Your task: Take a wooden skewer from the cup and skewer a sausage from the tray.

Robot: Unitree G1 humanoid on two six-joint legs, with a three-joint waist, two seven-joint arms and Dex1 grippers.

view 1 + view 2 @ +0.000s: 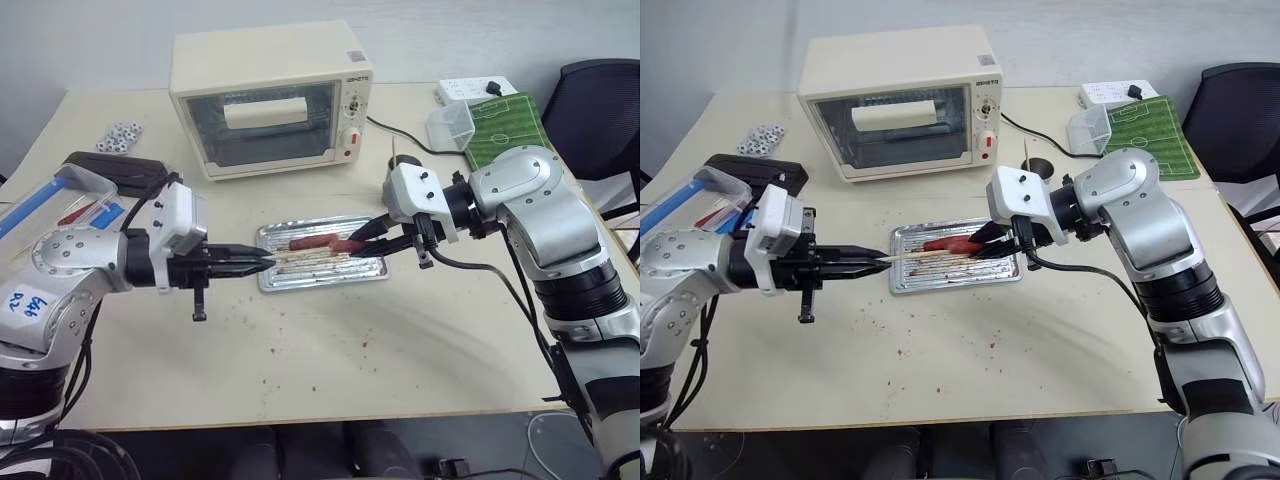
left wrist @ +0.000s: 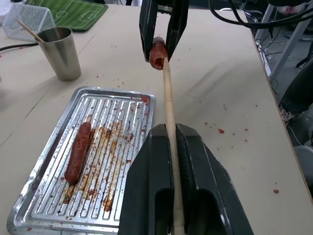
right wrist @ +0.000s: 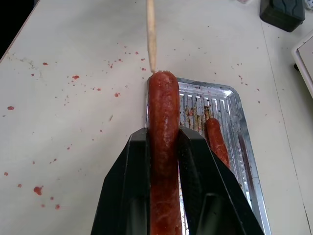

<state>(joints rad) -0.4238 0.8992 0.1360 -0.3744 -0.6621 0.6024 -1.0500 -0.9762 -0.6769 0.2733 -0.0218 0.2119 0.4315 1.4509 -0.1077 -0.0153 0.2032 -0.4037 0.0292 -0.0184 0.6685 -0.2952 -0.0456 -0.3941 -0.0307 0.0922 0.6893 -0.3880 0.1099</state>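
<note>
My left gripper (image 1: pixel 262 262) is shut on the wooden skewer (image 2: pixel 168 103), which points level toward the right across the tray (image 1: pixel 372 268). My right gripper (image 1: pixel 362 238) is shut on a reddish-orange sausage (image 3: pixel 163 127) and holds it above the tray's right part. The skewer's tip meets the sausage's free end (image 2: pixel 157 53). A second, darker sausage (image 2: pixel 78 152) lies on the tray's ridged, greasy base. The steel cup (image 2: pixel 61 53) stands on the table behind the tray with another skewer leaning in it.
A cream toaster oven (image 1: pixel 270 100) stands behind the tray. At far left are a clear box with blue strips (image 1: pixel 60 200) and a black object (image 1: pixel 115 168). A clear tub (image 1: pixel 452 125), a green pitch mat (image 1: pixel 505 125) and a power strip (image 1: pixel 478 88) sit at the back right.
</note>
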